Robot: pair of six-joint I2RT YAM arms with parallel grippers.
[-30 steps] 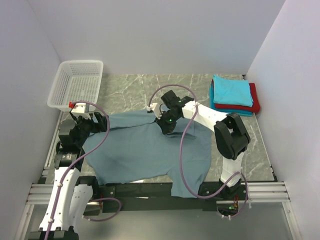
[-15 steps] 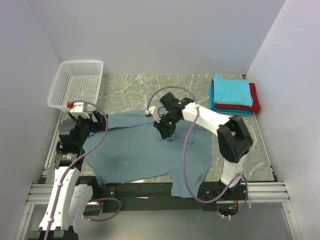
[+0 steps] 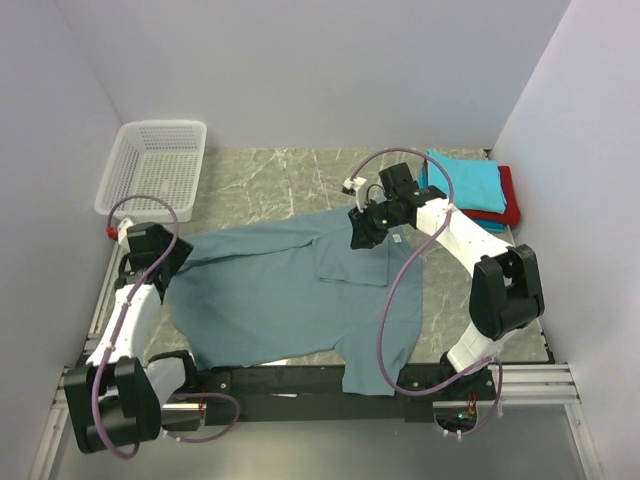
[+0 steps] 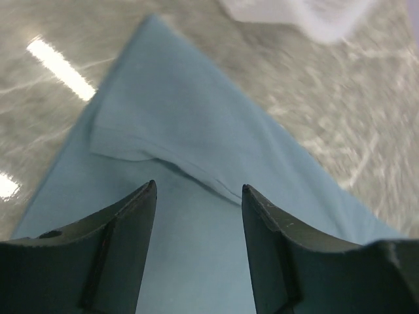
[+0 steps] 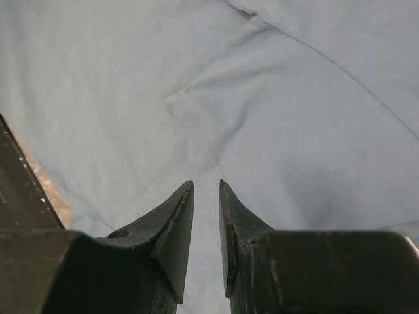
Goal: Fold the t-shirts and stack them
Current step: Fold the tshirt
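Grey-blue cloth fills most of what I see: the big tee (image 3: 290, 295) lies spread open on the marble table (image 3: 270, 175), its long axis running left to right between the two arms, and one near corner hangs over the table's front edge. Everything else I place from that tee. The folded stack (image 3: 465, 185) of turquoise, red and teal shirts sits beyond its far right corner, well apart from it, and the white mesh basket (image 3: 155, 165) sits beyond its far left corner. My left gripper (image 3: 148, 243) is at the tee's left tip. From the left wrist its jaws (image 4: 198, 190) stand well apart with nothing between them, and a pointed, hemmed flap that I take for a sleeve lies straight ahead and just below. My right gripper (image 3: 362, 235) hangs over the tee's far edge, right of middle, where a squarish patch of cloth looks doubled over. From the right wrist the jaws (image 5: 205, 183) show only a slim gap, and I see no cloth caught in it, just a crease in the cloth straight ahead of the tips. I judge that the next grasp turns on this: the left arm is nearer the sleeve tip, the right arm is nearer the far edge, and both targets lie forward and down from their claws
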